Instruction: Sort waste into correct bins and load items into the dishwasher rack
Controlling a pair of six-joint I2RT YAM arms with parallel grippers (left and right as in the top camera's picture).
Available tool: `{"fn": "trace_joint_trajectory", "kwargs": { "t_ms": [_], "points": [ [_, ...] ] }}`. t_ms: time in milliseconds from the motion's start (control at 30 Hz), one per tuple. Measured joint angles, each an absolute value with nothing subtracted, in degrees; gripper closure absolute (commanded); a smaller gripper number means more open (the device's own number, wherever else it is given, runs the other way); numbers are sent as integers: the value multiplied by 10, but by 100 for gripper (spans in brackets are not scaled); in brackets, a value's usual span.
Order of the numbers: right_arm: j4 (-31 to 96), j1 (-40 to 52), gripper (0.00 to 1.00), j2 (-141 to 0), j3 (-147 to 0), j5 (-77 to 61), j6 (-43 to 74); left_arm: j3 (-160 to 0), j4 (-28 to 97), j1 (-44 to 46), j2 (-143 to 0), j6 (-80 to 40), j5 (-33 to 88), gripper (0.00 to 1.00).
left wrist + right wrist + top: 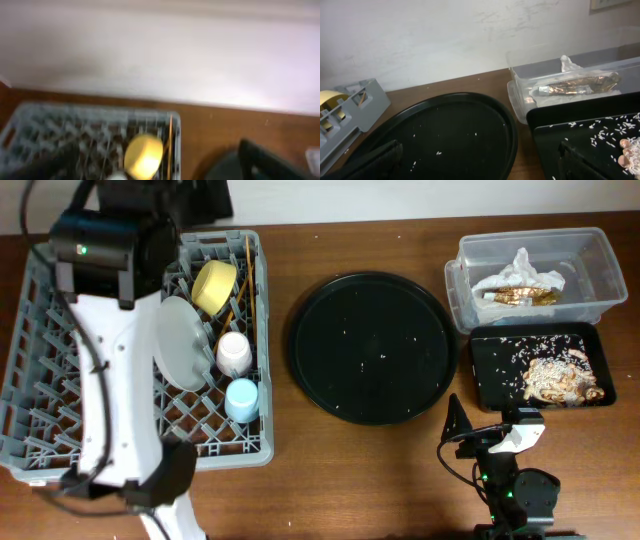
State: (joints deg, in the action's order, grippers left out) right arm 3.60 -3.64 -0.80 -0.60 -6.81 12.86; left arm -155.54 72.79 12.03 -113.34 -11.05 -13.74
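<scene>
Looming nearest my overhead camera, the left arm (110, 380) stands over the dishwasher rack (30, 380), which sits left of the large round black tray (370, 348). My left wrist feed is blurred. The left gripper (157, 150) shows only dark fingers (265, 160) spread wide, with nothing between them.

On the rack's tray-facing side I see the grey-white plate (180, 345) leaning on edge, the yellow bowl (214, 286), the white cup (233, 353), the blue cup (241, 400) and the chopsticks (262, 305).

Pale specks dot the round tray. Right of it, at the far side, the clear tub (600, 270) holds a napkin (520, 270) and the foil wrapper (522, 296). Nearer me, the shallow black tray (490, 370) holds food scraps (560, 378). At the round tray's near right, my right gripper (480, 150) gapes empty.
</scene>
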Motion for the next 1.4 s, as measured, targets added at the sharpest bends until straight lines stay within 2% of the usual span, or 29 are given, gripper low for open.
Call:
{"fn": "trace_joint_trajectory", "kwargs": {
  "t_ms": [67, 100, 300, 333, 367, 500, 633, 833, 933, 1000, 1400],
  "points": [
    [36, -36, 2, -7, -6, -68, 128, -1437, 616, 120, -1062, -83, -134, 1],
    [36, -36, 2, -7, -6, -68, 129, -1324, 517, 120, -1004, -68, -129, 1],
    [36, -36, 2, -7, -6, -68, 129, -863, 296, 93, -772, -25, -92, 1],
    [36, -36, 2, -7, -6, -68, 129, -815, 295, 86, -749, -18, -82, 1],
    [36, -36, 2, -7, -6, -68, 129, -737, 210, 79, -712, -3, -63, 1],
    [36, -36, 2, -6, -6, -68, 128, -430, 37, 53, -500, 66, 11, 1],
    [36, -36, 2, -6, -6, -68, 129, -203, -40, 20, -305, 96, 35, 1],
    [36, -36, 2, -6, -6, -68, 128, -50, -45, -6, -97, 126, 44, 1],
    [36, -36, 2, -6, -6, -68, 129, -21, -30, -19, -51, 129, 44, 1],
    [36, -36, 2, -6, -6, -68, 128, -10, 33, -33, -19, 138, 43, 1],
    [36, -36, 2, -6, -6, -68, 128, -8, 41, -36, -9, 146, 43, 1]
  ]
}}
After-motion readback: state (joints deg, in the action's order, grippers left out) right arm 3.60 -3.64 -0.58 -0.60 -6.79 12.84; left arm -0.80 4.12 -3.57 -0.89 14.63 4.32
